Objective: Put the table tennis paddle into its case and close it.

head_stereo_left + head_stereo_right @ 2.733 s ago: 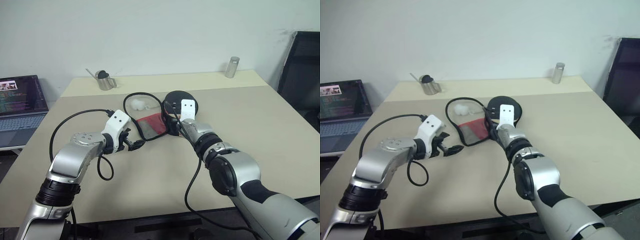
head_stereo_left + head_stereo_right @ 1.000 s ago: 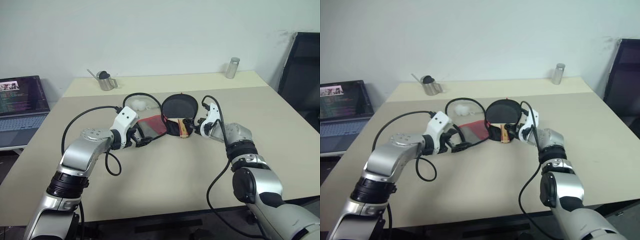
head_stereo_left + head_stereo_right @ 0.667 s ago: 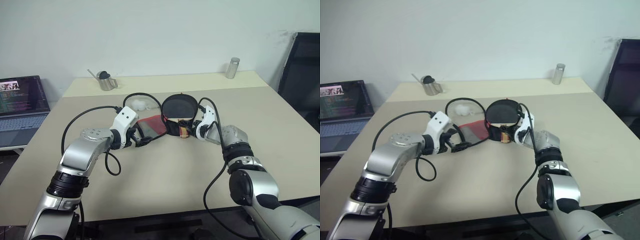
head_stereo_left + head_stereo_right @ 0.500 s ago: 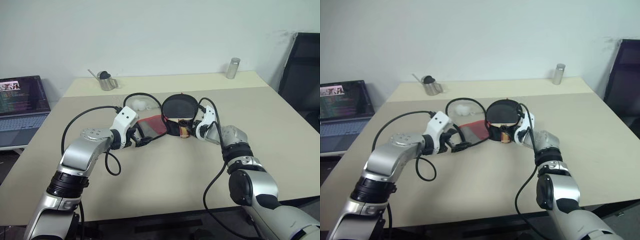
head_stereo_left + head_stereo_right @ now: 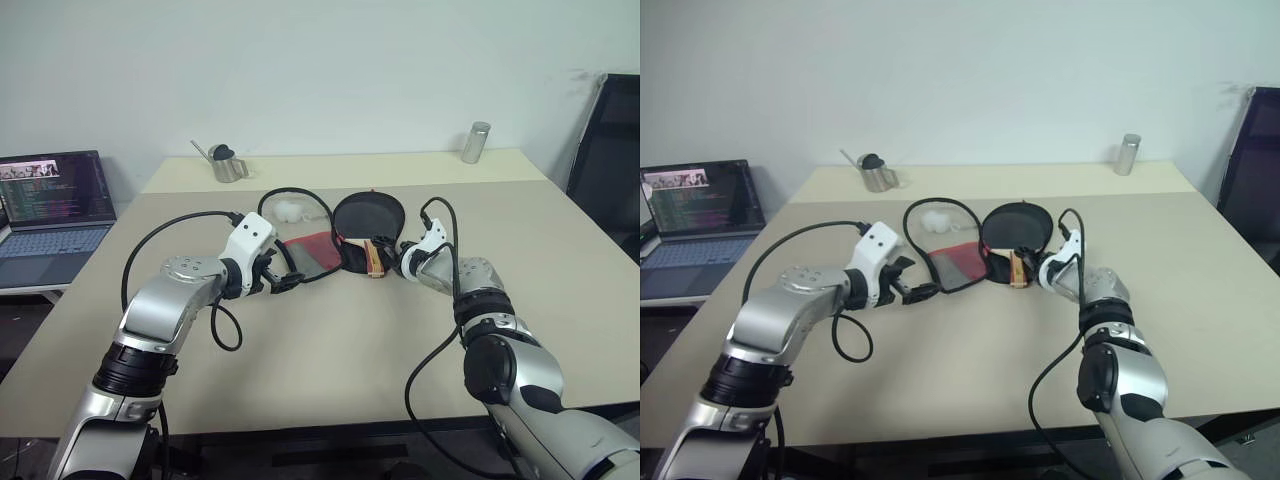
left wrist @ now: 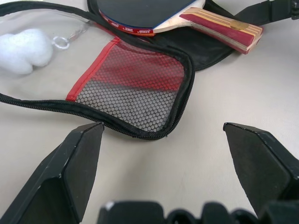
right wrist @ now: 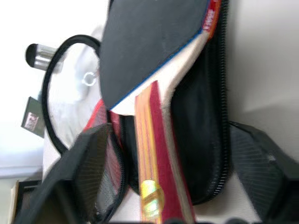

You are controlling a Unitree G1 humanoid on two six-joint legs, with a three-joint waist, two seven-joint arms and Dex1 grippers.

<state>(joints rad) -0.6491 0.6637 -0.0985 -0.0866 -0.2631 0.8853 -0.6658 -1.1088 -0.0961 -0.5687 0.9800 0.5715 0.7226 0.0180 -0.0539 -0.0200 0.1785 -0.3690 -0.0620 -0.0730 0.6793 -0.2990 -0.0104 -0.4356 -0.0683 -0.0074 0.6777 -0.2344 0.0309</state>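
Table tennis paddle [image 5: 368, 216] lies in the open case [image 5: 312, 250]; right gripper [image 5: 392, 262], fingers spread, flanks its handle.

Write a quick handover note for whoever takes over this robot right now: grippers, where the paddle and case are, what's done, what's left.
Left gripper: open, holding nothing, just short of the case's open mesh flap.
Right gripper: fingers apart on either side of the paddle's handle; no firm grip seen.
Paddle lies on the case's open black half, its handle end sticking out past the edge.
Case lies unzipped and spread flat on the table.
Done: paddle laid on the case.
Left: seat the paddle fully, fold the flap over, zip shut.
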